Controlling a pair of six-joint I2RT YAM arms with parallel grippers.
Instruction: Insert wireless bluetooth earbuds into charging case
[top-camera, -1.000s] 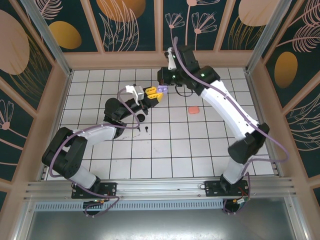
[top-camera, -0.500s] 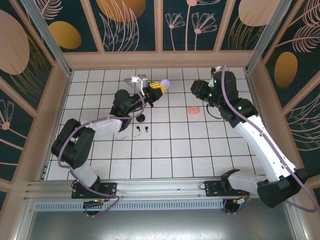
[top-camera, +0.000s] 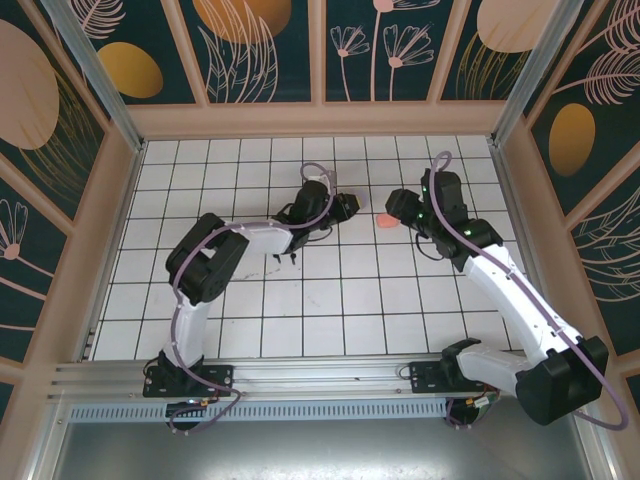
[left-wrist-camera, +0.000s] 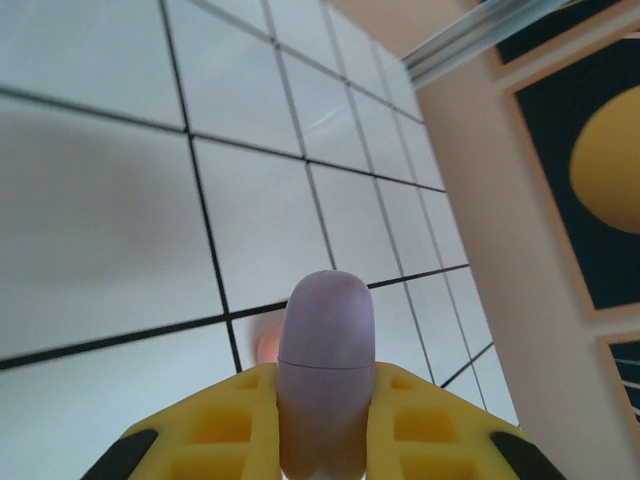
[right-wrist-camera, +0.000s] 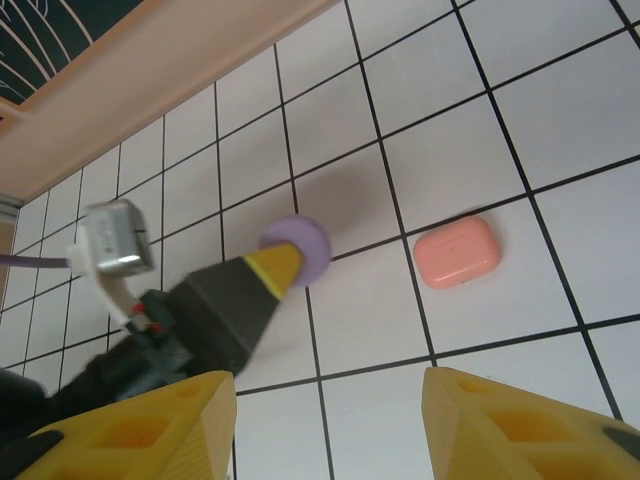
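Lilac case (left-wrist-camera: 325, 350), clenched in the left jaws, its rounded end protruding; coral-pink case (right-wrist-camera: 457, 252), flat on the table (top-camera: 250, 310), long axis left-right, just left of the released right jaws, the nearer pair; black earbuds (top-camera: 291, 259), loose beside the left arm.

Bare tiles (right-wrist-camera: 560, 130) ring the coral case (right-wrist-camera: 457, 252) — right tool hangs just beside.

So the right end effector (right-wrist-camera: 330, 400) has its yellow fingers (right-wrist-camera: 140, 425) spread wide, nothing between them. Past them the left end effector (right-wrist-camera: 278, 268) pinches a lilac case (right-wrist-camera: 305, 240) over the white-tiled bench (right-wrist-camera: 560, 90). A coral-pink case (right-wrist-camera: 457, 252) lies flat nearby, not touching it, well in from the bench's edge.
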